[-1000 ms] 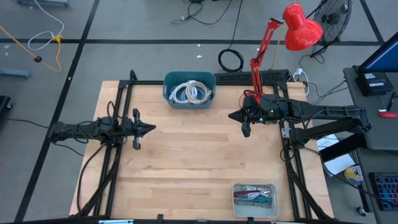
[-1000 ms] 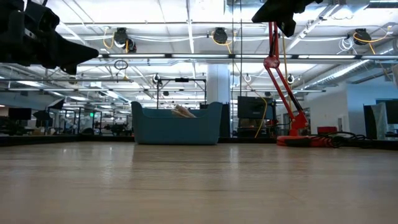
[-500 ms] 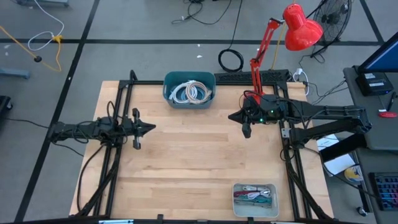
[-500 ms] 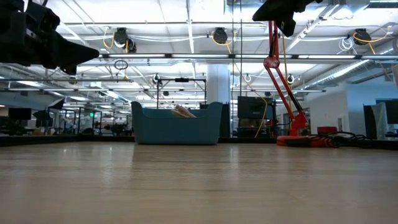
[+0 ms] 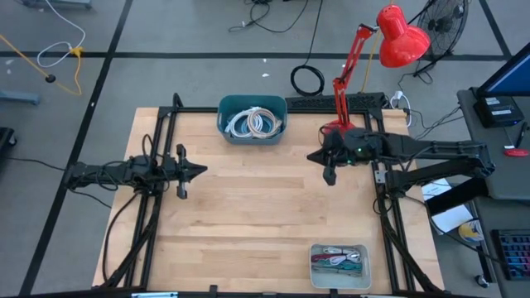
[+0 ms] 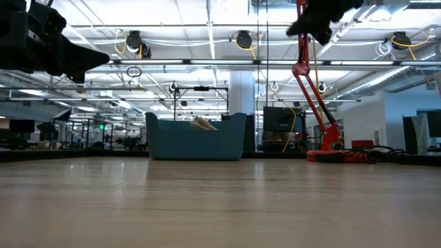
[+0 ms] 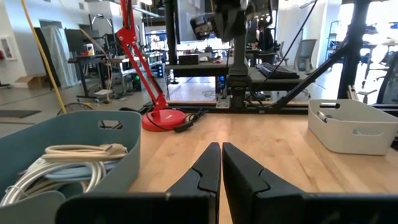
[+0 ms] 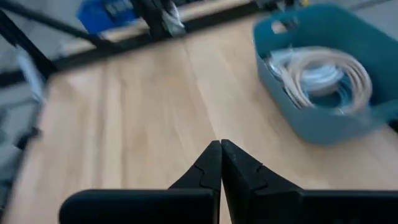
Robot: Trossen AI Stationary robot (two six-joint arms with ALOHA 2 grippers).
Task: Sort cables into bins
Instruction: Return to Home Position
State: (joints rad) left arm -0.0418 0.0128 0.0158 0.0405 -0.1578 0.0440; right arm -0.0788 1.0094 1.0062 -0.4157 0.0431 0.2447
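The left gripper [image 5: 199, 171] hangs over the wooden table's [image 5: 248, 215] left side, fingers pressed together, holding nothing. The right gripper [image 5: 313, 156], on the right, is the same. Pale cable coils [image 5: 255, 122] lie in the deep dark teal plastic tub [image 5: 224, 126], far side. In the shallow pale grey plastic tray [image 5: 314, 266], near right, lie short coloured cables [image 5: 338, 261].

Red desk lamp [image 5: 402, 37] has its base on the far edge of the wooden table [image 5: 257, 207], toward the right. Black coiled cord [image 5: 307, 80] lies on the floor just beyond it, a fan [image 5: 447, 21] further right.
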